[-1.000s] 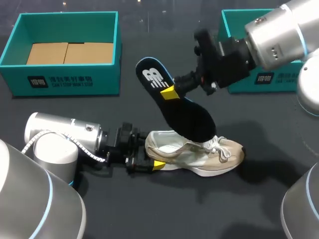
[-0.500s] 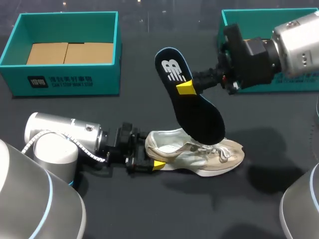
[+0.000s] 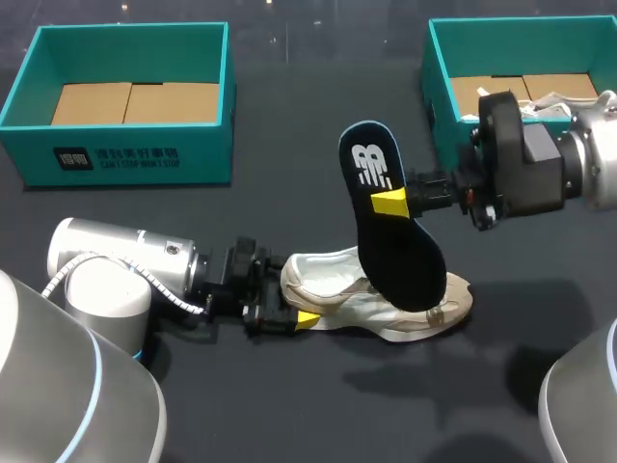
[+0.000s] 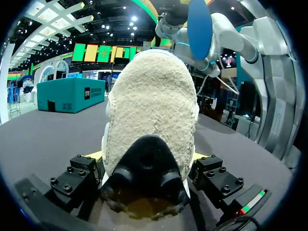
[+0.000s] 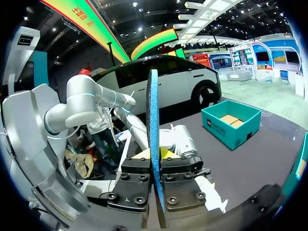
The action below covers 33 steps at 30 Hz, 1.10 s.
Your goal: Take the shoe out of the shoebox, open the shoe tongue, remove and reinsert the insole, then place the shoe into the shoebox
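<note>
The dark table (image 3: 308,405) carries everything. The left arm (image 3: 125,270) lies low along it, and the right arm (image 3: 569,164) comes in higher up. A teal left box (image 3: 125,159) with a cardboard floor stands at the far left. A matching right box (image 3: 501,24) stands at the far right, with cardboard and something white inside. The beige shoe (image 3: 328,280) lies on its sole on the table between the boxes, outside both, with its toe pointing right. The black insole (image 3: 390,241) hangs in the air, steeply tilted, with its lower end over the shoe's laces. The left pincer (image 3: 294,294) is clenched on the shoe's heel, a finger on each side. The right pincer (image 3: 393,201) grasps the insole near its middle, pinching it flat between both fingers.
</note>
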{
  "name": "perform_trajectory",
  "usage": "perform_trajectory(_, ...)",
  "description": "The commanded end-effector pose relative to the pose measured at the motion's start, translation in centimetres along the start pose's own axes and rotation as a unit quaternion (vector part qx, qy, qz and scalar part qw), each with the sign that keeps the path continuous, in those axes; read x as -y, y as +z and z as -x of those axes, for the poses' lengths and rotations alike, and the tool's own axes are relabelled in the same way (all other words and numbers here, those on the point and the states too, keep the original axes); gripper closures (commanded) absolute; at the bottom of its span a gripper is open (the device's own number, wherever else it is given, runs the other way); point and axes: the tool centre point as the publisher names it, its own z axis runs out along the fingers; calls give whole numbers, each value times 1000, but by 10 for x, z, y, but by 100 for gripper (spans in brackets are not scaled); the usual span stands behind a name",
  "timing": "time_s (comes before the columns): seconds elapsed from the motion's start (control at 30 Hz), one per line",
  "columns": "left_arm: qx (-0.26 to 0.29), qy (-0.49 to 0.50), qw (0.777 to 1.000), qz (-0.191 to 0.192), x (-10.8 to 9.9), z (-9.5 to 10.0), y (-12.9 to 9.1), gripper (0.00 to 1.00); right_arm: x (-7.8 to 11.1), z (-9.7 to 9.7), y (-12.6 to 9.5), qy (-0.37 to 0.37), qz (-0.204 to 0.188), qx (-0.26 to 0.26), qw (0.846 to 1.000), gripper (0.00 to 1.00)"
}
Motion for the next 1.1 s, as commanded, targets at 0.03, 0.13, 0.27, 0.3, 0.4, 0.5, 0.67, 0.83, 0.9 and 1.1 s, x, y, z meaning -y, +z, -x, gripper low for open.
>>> perform_trajectory(0.03, 1, 0, 1000, 0, -3, 0, 0, 100, 6, -5, -7, 2, 45, 8, 999, 100)
perform_trajectory(0.13, 1, 0, 1000, 0, -3, 0, 0, 100, 6, -2, -12, 21, 66, 8, 998, 100)
perform_trajectory(0.27, 1, 0, 1000, 0, -3, 0, 0, 100, 4, 2, -16, 39, 75, 4, 996, 100)
perform_trajectory(0.3, 1, 0, 1000, 0, -3, 0, 0, 100, 3, 2, -16, 46, 76, 2, 996, 100)
perform_trajectory(0.4, 1, 0, 1000, 0, -3, 0, 0, 100, 3, 2, -18, 66, 78, -2, 995, 100)
perform_trajectory(0.5, 1, 0, 1000, 0, -3, 0, 0, 100, 5, 0, -21, 90, 78, -6, 993, 100)
perform_trajectory(0.67, 1, 0, 1000, 0, -3, 0, 0, 100, 4, -3, -25, 91, 74, -4, 993, 100)
perform_trajectory(0.83, 1, 0, 1000, 0, -3, 0, 0, 100, 4, -3, -25, 89, 74, -1, 993, 100)
perform_trajectory(0.9, 1, 0, 1000, 0, -3, 0, 0, 100, 4, -3, -25, 89, 74, -1, 993, 100)
perform_trajectory(1.1, -2, 4, 1000, 6, 1, -2, -3, 79, 4, -3, -25, 89, 74, -1, 993, 100)
